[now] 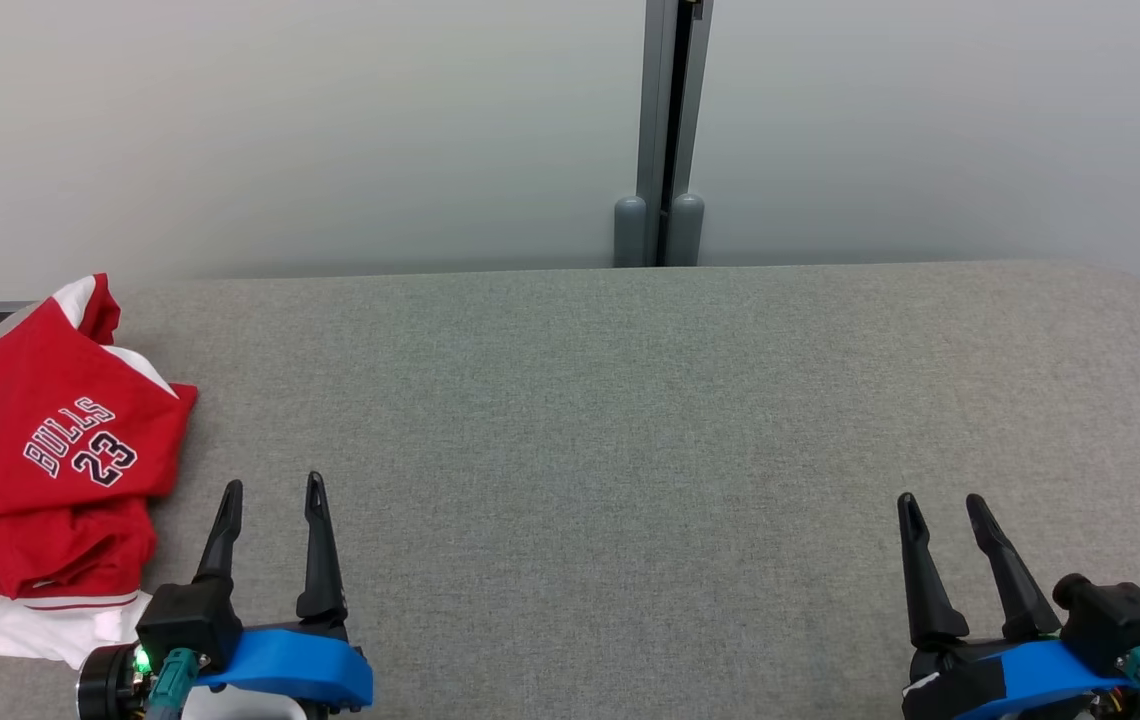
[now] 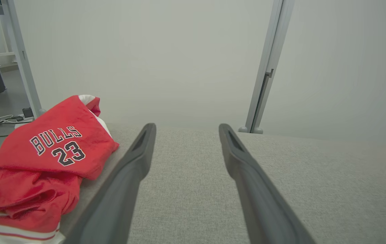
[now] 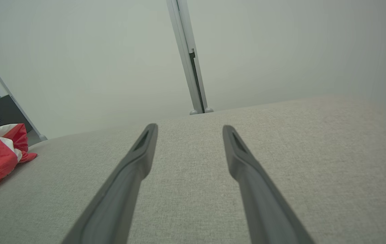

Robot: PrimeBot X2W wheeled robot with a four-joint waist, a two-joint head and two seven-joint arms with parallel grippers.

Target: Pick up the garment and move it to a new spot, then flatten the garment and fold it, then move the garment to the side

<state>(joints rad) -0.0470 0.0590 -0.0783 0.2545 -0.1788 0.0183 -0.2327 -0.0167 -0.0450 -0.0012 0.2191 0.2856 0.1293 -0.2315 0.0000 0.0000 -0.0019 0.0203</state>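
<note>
Grey fabric is covering the counter [image 1: 570, 400], which is backing onto a pale wall [image 1: 330, 120] with a grey post [image 1: 665, 130]. The first step, the pick-up, is not yet begun: the red garment [image 1: 40, 470] is lying bunched at the counter's left edge, lettering up, untouched. The left gripper [image 1: 272, 483] is hovering just to the garment's right, fingers spread and empty; the right gripper [image 1: 940, 498] is sitting well apart, likewise spread and empty. The next move is probably calling for the left gripper to swing leftward onto a raised fold before closing.
</note>
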